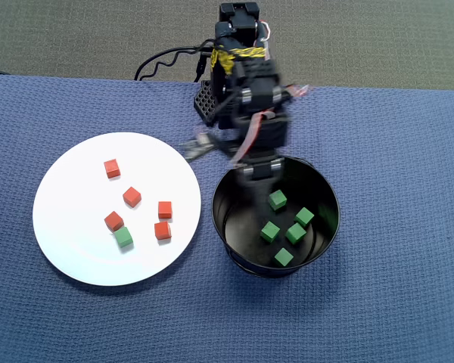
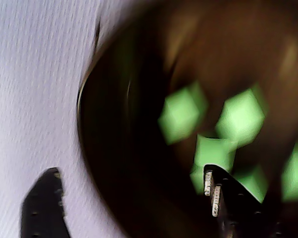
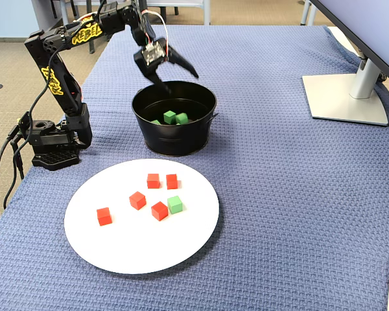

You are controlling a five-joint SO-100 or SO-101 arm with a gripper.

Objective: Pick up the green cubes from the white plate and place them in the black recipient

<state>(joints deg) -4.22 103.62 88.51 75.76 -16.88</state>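
Note:
One green cube (image 1: 122, 237) (image 3: 175, 205) lies on the white plate (image 1: 68, 174) (image 3: 117, 246), touching a red cube. Several more green cubes (image 1: 269, 231) (image 2: 181, 114) (image 3: 170, 117) rest on the floor of the black recipient (image 1: 221, 204) (image 2: 119, 148) (image 3: 175, 139), a round pot to the right of the plate in the overhead view. My gripper (image 1: 219, 160) (image 2: 130, 171) (image 3: 178, 79) hangs open over the pot's opening, both fingers above the pot's inside. Nothing is held between the fingers. The wrist view is blurred.
Several red cubes (image 1: 132, 197) (image 3: 137, 199) are scattered on the plate around the green one. The arm's base (image 3: 52, 146) and cables sit at the table's left edge in the fixed view. A monitor stand (image 3: 347, 97) occupies the far right. Blue cloth covers the table.

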